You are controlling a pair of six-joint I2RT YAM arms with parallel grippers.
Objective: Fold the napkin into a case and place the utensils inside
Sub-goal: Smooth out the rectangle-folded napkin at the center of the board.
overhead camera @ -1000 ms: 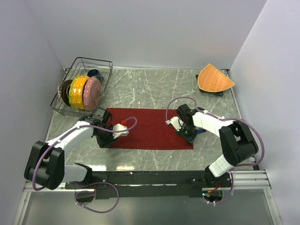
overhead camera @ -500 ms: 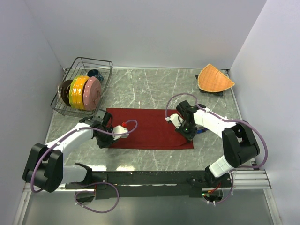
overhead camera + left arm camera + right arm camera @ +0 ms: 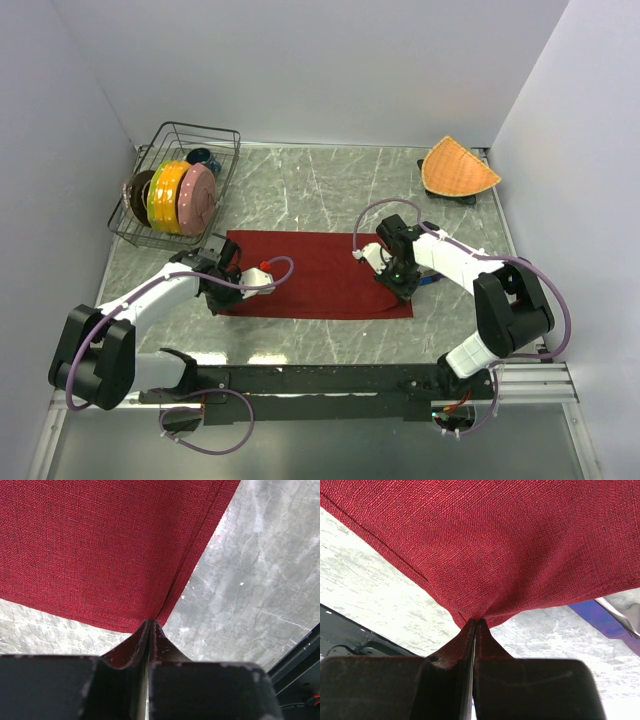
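Observation:
The dark red napkin (image 3: 320, 272) lies spread on the marble table. My left gripper (image 3: 222, 299) is shut on its near left corner; the left wrist view shows the cloth (image 3: 100, 545) pinched at the closed tips (image 3: 151, 623). My right gripper (image 3: 404, 291) is shut on the near right corner; the right wrist view shows the cloth (image 3: 510, 540) puckered and lifted at the closed tips (image 3: 476, 622). The blue-purple knife (image 3: 606, 623) and a bit of the silver fork (image 3: 621, 613) lie just right of the napkin. In the top view only a blue sliver of the knife (image 3: 431, 281) shows behind the right arm.
A wire dish rack (image 3: 215, 135) with coloured plates (image 3: 180, 196) stands at the back left. The orange woven fan-shaped mat (image 3: 458, 168) sits at the back right corner. White walls close in the table on three sides.
Both grippers have shifted slightly; the right kept hold of its near corner, while the left has only just closed. The left one edged left and the right one edged back. The napkin stays spread.

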